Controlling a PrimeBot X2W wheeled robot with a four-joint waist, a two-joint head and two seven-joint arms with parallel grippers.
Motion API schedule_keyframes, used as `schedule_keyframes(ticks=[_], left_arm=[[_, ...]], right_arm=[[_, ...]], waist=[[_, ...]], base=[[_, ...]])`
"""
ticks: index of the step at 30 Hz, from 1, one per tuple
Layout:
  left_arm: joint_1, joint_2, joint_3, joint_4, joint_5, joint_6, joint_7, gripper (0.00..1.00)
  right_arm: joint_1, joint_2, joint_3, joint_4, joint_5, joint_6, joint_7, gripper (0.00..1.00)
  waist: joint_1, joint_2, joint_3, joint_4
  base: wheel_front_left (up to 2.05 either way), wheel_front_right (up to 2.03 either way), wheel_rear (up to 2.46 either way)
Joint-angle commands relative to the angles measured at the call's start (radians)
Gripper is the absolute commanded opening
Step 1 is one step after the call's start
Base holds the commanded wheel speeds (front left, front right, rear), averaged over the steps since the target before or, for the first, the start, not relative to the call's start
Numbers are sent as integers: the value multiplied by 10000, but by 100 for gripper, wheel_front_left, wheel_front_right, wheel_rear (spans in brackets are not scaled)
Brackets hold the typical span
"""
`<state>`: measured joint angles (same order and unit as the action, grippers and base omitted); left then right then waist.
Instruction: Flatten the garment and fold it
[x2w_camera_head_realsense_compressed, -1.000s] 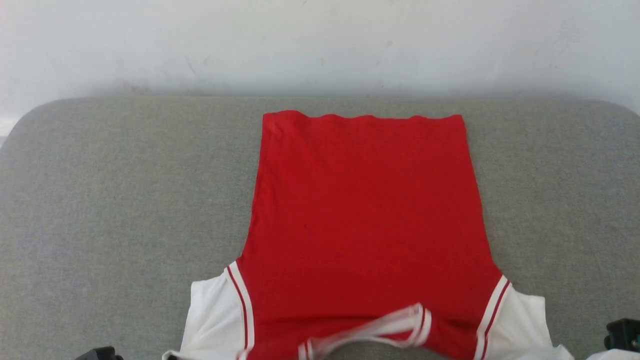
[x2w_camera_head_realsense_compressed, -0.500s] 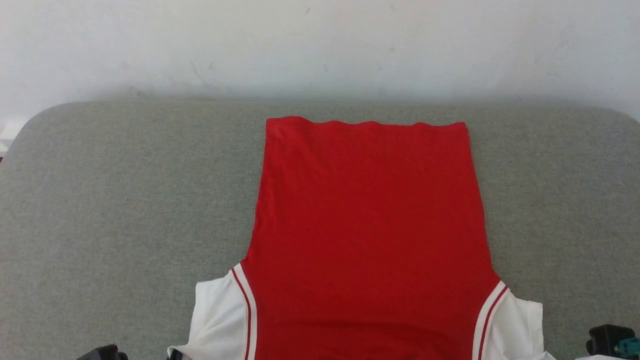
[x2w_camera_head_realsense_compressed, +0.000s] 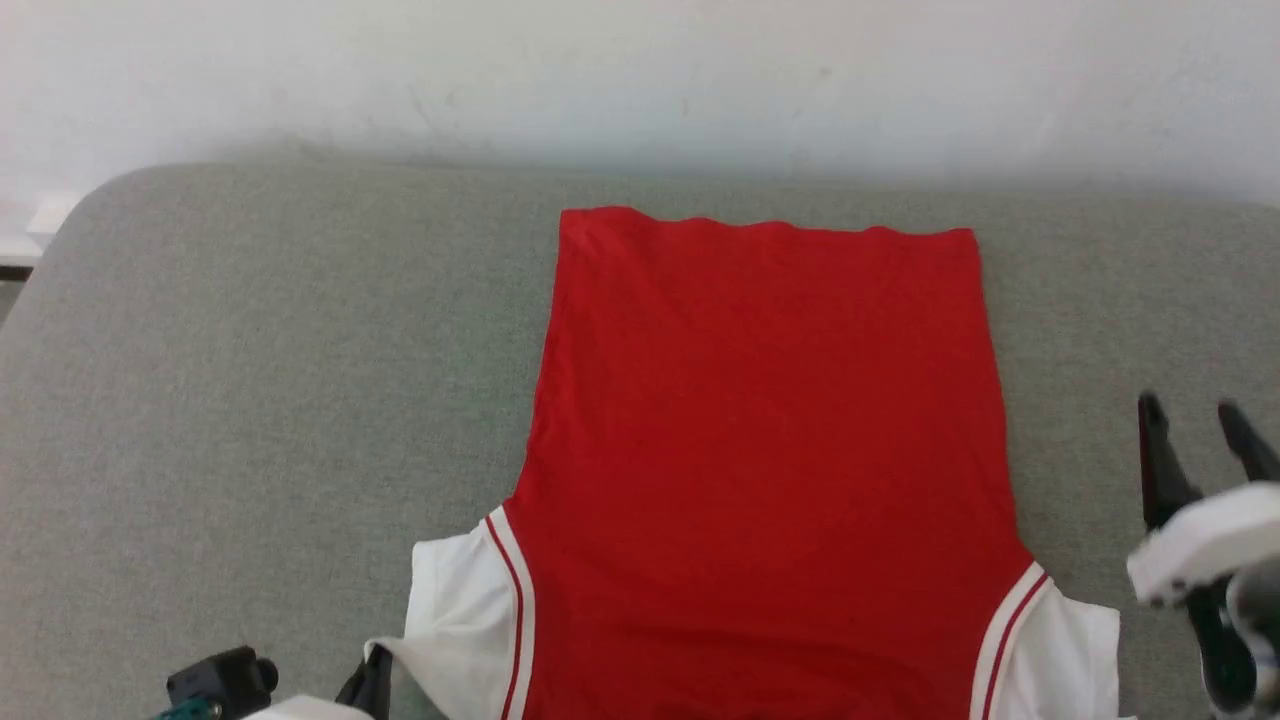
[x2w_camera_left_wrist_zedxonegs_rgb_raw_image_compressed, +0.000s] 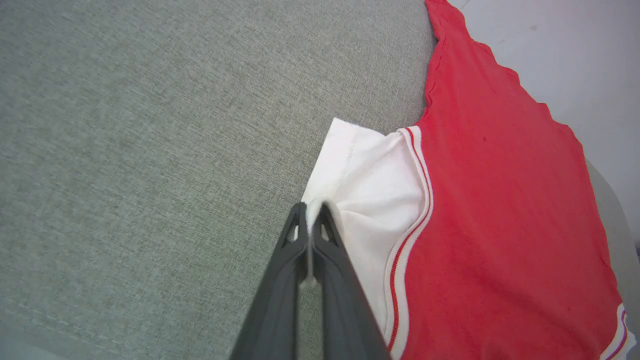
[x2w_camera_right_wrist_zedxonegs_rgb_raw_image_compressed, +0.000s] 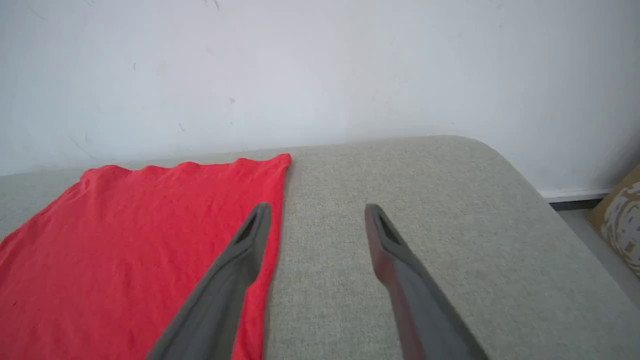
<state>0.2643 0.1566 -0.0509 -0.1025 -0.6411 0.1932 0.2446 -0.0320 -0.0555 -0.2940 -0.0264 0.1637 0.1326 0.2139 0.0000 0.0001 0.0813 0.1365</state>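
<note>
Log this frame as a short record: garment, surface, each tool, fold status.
garment: red shirt with white sleeves, spread flat, plain red face up, hem toward the wall
surface: grey padded surface
left tool: shut on the edge of the white sleeve
right tool: open, empty, beside the garment's right edge
fold status: flattened, not yet folded

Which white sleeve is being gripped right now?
The left sleeve: the left end effector is shut on its edge. The right sleeve lies free; the right end effector is open.
</note>
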Motion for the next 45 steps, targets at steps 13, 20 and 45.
schedule_keyframes(ticks=[13,20,45], left_arm=[[-1184,-344,-524,-470,115,-252,-360,0],[-1682,-576,-833,-212,34,-431,-660,0],[-2061,-566,-1116,873,-151,-754,-1193,0]], right_arm=[[-6141,-1480,307,4710,-657,-19,-225,100],[-8293,-2123,416,6462,-1256,-19,1613,100],[-8021,-2394,393,5583,-1363,-19,4212,0]], waist=[[0,-1,2360,1193],[0,-1,3431,1757],[0,-1,3349,1825]], base=[[0,0,0],[0,0,0],[0,0,0]])
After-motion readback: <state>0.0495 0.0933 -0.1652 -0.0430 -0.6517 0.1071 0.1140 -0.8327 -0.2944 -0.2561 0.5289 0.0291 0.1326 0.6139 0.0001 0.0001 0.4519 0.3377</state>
